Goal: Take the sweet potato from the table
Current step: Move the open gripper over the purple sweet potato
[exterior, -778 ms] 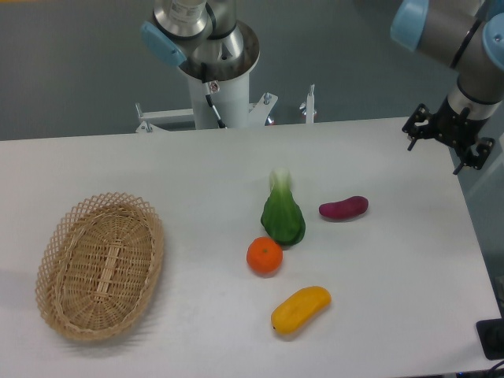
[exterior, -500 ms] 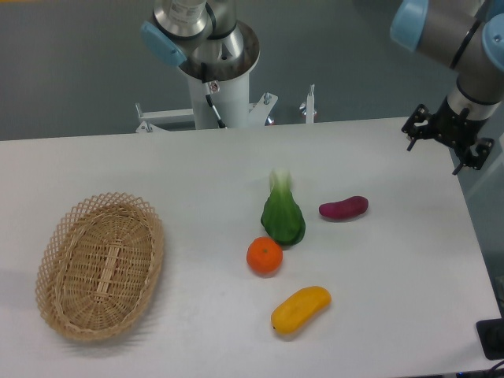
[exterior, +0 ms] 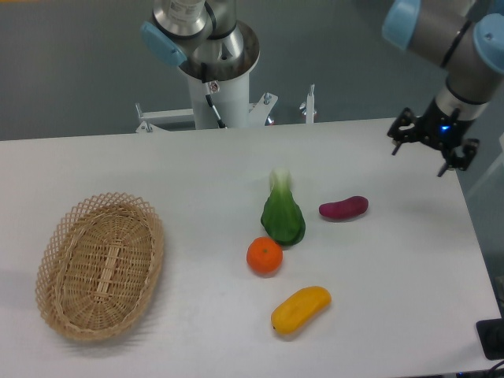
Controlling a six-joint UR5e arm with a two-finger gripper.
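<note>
Fixed camera: the sweet potato (exterior: 343,208) lies on the white counter (exterior: 197,169), just at 3 o'clock of a green vegetable (exterior: 283,218). The claw (exterior: 429,146) hangs well apart at its 2 o'clock, fingers spread, holding nothing (near the counter's edge).

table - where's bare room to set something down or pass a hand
Bare: the table between the basket and the orange, and right of the sweet potato. Crowded: bok choy, orange, sweet potato and yellow fruit cluster together.
</note>
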